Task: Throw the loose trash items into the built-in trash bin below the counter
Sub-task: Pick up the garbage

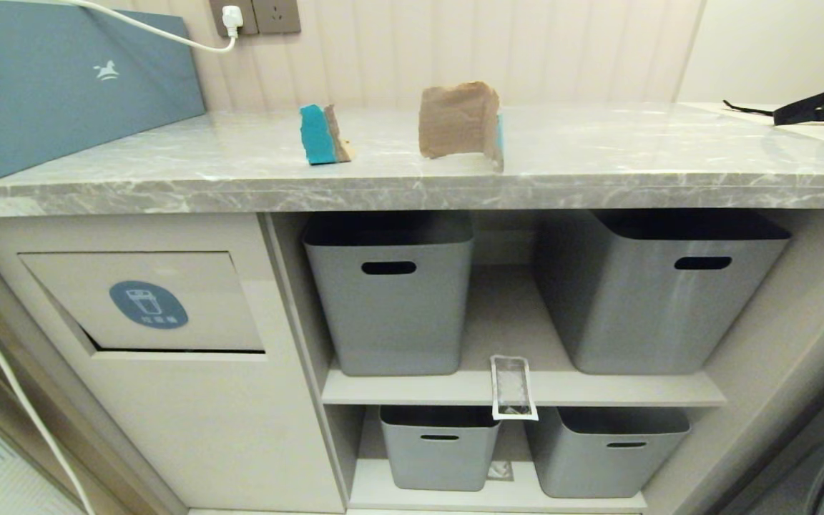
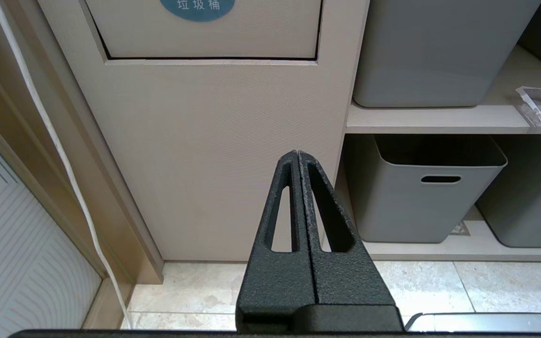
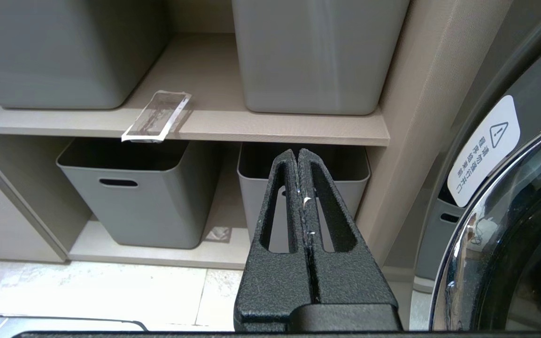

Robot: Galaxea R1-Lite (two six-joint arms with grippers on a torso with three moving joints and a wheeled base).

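Fingers pressed together and holding nothing, the left gripper hangs low before the beige cabinet front, while the right gripper, likewise closed on nothing, hangs before the open shelves; neither arm shows in the head view.

Nothing appears to have reached the bin: its rectangular swing flap with the blue oval sticker sits in the cabinet front under the left end of the long grey marble-look worktop, and every scrap in sight lies elsewhere.

On the worktop stand two torn cardboard pieces: a small one showing its teal face and, to its right and apart from it, a larger brown one folded upright with a teal edge.

A clear plastic wrapper with white edges lies on the upper beige shelf between two grey plastic tubs with slot handles, its end overhanging the shelf's front lip. A smaller clear scrap lies on the bottom shelf between the lower tubs.

By this reading the job stands at its start, with at least four items left to collect and push through the flap. A black strap lies at the far right.
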